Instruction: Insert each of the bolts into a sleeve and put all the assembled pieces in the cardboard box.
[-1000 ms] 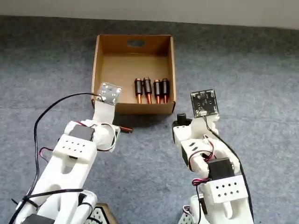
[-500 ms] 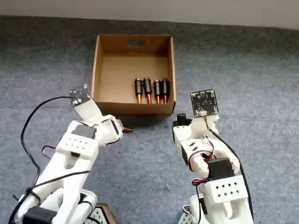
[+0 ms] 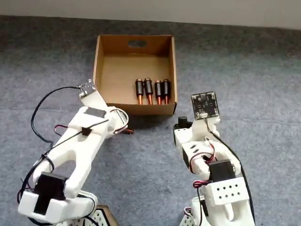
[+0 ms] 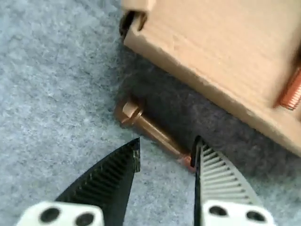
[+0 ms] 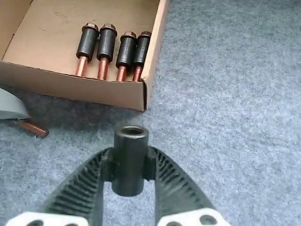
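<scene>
A copper bolt (image 4: 149,132) lies on the grey carpet just in front of the cardboard box (image 4: 225,61). My left gripper (image 4: 167,149) is open and low over the bolt, one fingertip on either side of its threaded end. From above, the left arm (image 3: 89,132) covers most of the bolt, and only its tip (image 3: 128,131) sticks out. My right gripper (image 5: 129,162) is shut on a black sleeve (image 5: 130,157), held upright with its hole up, near the box's front right corner (image 3: 182,122). Several assembled pieces (image 3: 153,90) lie side by side in the box (image 3: 99,70).
Grey carpet covers the table, with free room to the right of the box (image 5: 225,70) and between the two arms. The bolt's tip (image 5: 34,128) and a grey part of the left arm (image 5: 9,110) appear in the right wrist view, in front of the box wall.
The left arm has swung and stretched forward, coming down over the bolt in front of the box. The right arm has kept still with the sleeve.
</scene>
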